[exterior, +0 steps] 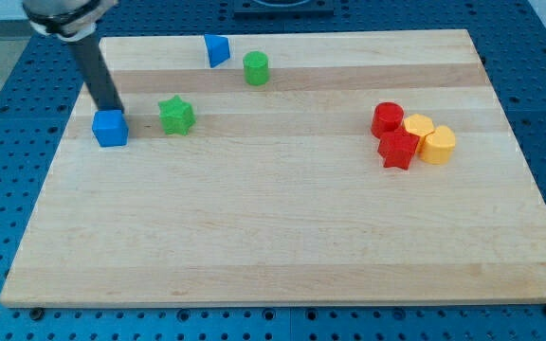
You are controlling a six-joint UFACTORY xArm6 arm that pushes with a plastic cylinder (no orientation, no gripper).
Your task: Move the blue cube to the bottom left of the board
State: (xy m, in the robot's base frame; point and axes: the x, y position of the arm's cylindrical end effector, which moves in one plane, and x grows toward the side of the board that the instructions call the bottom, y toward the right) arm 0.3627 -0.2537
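- My tip (117, 110) touches the top edge of the blue cube (110, 128), at its upper right corner; the rod slants up from there toward the view's top left.
- The tool is a plain rod with nothing to open or close, and it holds nothing; it only rests against the cube.
- The blue cube sits near the left edge of the board (273, 256), in the upper half, well apart from the bottom left corner.
- A green star (175, 116) lies just to the view's right of the cube, apart from it.
- A green cylinder (255, 68) stands near the top edge, with a blue wedge-like block (217, 50) just to its left; the wedge's exact shape is hard to tell.
- On the view's right a cluster of four blocks sits tight together: a red cylinder (387, 118), a red star (398, 149) below it, a yellow block (417, 126) and a second yellow block (437, 144) at the right end.
- The board lies on a blue perforated table (8, 104).
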